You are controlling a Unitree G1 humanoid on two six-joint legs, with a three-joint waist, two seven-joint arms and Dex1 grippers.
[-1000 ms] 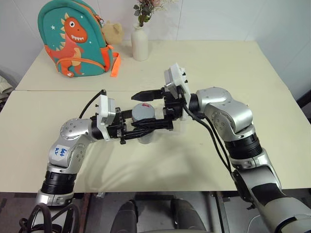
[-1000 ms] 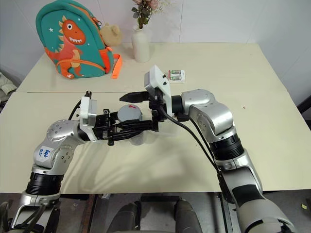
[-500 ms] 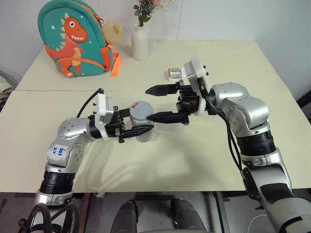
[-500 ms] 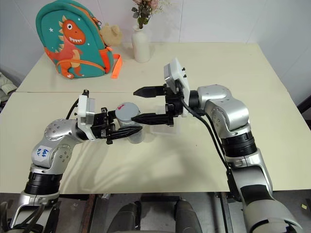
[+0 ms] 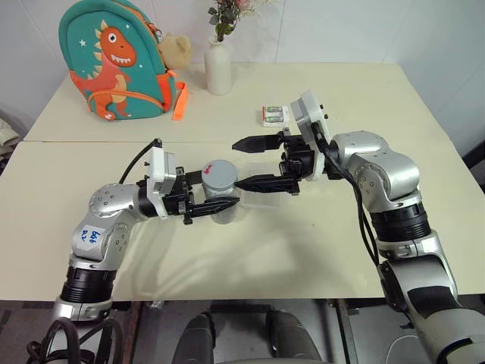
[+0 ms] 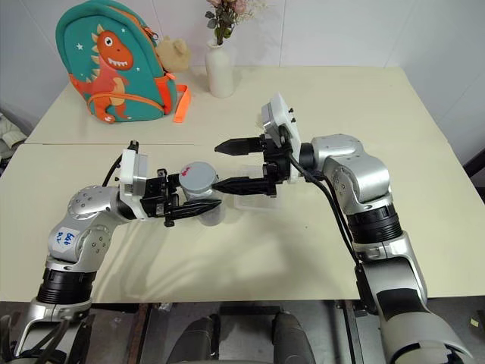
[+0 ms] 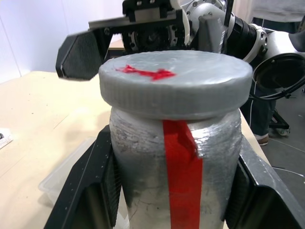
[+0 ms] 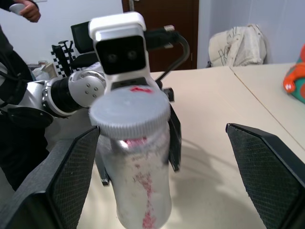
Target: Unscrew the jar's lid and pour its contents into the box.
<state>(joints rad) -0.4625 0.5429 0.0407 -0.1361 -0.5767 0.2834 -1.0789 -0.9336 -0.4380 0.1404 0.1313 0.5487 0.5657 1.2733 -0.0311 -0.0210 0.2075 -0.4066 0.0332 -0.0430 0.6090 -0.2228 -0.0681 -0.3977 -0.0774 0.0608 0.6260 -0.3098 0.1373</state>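
My left gripper (image 5: 217, 205) is shut on the jar (image 7: 143, 181), holding it upright well above the table. In the left wrist view its fingers (image 7: 90, 191) press both sides of the jar, which has a red stripe down its clouded wall. The grey lid (image 5: 220, 172), with a red mark, sits on the jar. My right gripper (image 5: 237, 164) is open and level, a little to the right of the lid and not touching it. The clear box (image 6: 255, 202) lies on the table under the right gripper. The contents are hidden inside the jar.
A dinosaur backpack (image 5: 114, 61) with a plush toy (image 5: 174, 49) stands at the back left. Beside it stands a white flower vase (image 5: 217, 67). A small white-and-green packet (image 5: 274, 114) lies behind the right gripper. A person's hand (image 8: 24, 9) shows far off.
My right gripper, open throughout, has drawn back to the right from around the lid. The lid stays on the jar. The left arm and jar have not moved.
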